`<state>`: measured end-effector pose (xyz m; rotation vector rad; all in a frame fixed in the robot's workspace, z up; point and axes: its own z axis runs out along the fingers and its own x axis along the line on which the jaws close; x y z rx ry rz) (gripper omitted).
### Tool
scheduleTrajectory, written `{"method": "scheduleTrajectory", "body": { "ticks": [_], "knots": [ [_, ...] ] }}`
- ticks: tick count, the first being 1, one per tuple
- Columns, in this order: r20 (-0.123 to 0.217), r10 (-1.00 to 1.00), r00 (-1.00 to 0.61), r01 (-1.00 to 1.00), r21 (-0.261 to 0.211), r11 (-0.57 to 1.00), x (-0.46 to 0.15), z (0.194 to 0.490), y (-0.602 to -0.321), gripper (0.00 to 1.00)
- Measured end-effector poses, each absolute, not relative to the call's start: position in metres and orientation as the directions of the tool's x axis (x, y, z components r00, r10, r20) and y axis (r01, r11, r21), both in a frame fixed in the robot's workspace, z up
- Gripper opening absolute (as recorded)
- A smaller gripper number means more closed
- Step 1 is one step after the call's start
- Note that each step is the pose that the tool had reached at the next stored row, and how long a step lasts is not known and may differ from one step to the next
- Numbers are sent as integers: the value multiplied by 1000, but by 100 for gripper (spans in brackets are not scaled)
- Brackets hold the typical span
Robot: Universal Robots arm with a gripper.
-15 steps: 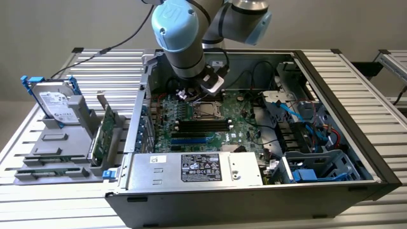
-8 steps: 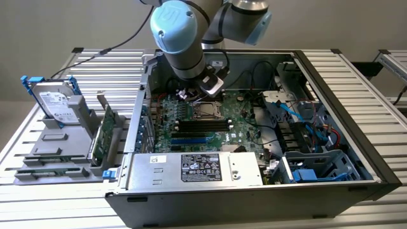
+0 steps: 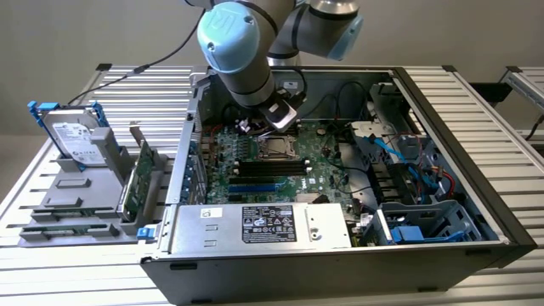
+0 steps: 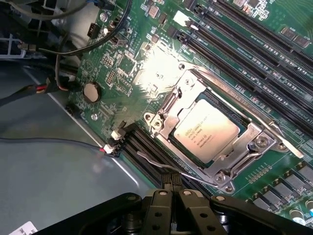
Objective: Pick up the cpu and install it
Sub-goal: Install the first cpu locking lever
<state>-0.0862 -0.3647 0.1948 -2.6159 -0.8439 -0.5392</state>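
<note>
Cpu [image 4: 208, 133]: small square silver-topped chip, seated in the metal-framed socket [image 4: 172, 105] near the middle of the green motherboard [image 4: 122, 63].
Writing: dark print on the chip's top, too small to read.
Jaws: black, closed together, gripping nothing, near the socket.
Cut off: jaw bases.

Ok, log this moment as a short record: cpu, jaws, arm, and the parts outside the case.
cpu: lying flat in the socket on the motherboard, metal top up
jaws: shut, nothing between them, not touching the cpu
arm: reaching into the open computer case, above the socket
hard drive: upright in the grey rack, at the exterior view's left, outside the case
circuit card: standing in the same rack
</note>
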Motion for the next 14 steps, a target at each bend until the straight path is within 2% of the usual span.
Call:
{"method": "scheduleTrajectory", "body": {
  "ticks": [14],
  "knots": [
    [457,453,766,588,-212,-781,-84,191,-367,11]
  ]
}}
